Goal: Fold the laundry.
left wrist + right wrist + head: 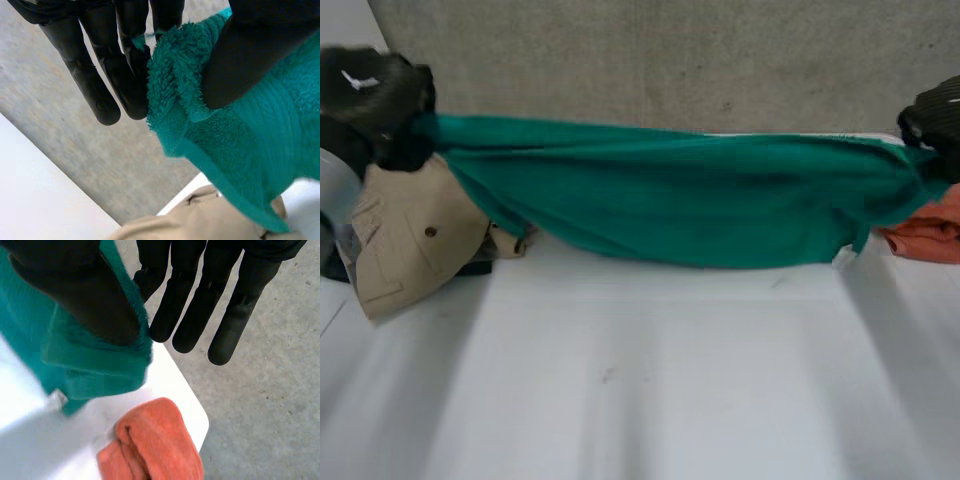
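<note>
A green towel (670,205) hangs stretched between my two hands along the far side of the white table (640,380), sagging in the middle above the tabletop. My left hand (380,95) holds its left end. In the left wrist view the thumb (250,55) pinches a bunched corner of the towel (260,145) against the fingers (125,75). My right hand (935,120) holds the right end. In the right wrist view its thumb (85,295) presses the towel's edge (90,365) against a finger, while the other fingers (225,315) stay straight.
A tan garment (410,240) with a button lies below my left hand, seen also under the towel as tan cloth (200,220). A folded orange cloth (930,232) sits at the table's far right corner (155,445). Grey concrete floor (670,60) lies beyond the far edge.
</note>
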### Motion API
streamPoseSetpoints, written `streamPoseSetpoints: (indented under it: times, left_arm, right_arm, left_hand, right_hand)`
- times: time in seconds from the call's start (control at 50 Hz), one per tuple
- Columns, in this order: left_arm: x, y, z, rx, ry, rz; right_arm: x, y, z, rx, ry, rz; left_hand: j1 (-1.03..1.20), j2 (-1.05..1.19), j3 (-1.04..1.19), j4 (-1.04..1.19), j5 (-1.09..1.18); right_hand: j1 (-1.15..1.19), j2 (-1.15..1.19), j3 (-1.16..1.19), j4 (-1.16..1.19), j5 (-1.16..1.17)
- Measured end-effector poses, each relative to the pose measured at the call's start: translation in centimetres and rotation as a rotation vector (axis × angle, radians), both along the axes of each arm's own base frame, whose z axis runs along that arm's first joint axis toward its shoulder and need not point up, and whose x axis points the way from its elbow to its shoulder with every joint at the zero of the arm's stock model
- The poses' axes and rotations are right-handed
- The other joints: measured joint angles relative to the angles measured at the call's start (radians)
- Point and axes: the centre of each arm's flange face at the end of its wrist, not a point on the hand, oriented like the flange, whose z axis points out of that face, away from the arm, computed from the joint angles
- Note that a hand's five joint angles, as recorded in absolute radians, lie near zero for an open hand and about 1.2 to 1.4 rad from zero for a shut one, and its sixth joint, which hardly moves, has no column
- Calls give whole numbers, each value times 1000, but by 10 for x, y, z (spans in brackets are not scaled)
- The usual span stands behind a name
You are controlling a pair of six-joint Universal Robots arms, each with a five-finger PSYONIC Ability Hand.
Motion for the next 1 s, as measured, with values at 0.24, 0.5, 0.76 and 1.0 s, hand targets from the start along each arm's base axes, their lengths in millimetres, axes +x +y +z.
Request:
streamPoseSetpoints:
  times: [0.24, 0.5, 0.76, 1.0]
  left_arm:
    - [-20, -22, -63, 285, -112, -31]
    - [-63, -103, -59, 50, -74, 21]
    - [-73, -119, 63, -495, 316, -35]
    - [-79, -99, -44, -27, 207, -86]
  right_arm:
    - [5, 2, -44, 152, 105, 79]
    - [31, -74, -66, -155, -7, -13]
    - [23, -111, 71, -871, -504, 83]
    - [12, -112, -34, -424, -317, 100]
  left_hand:
    - [0, 1, 0, 0, 12]
    - [0, 2, 0, 0, 12]
    - [0, 2, 0, 1, 12]
    - [0, 2, 5, 1, 12]
  right_hand:
    - [0, 0, 0, 0, 3]
    - [0, 0, 0, 0, 3]
    - [0, 0, 0, 1, 4]
    - [0, 0, 0, 1, 4]
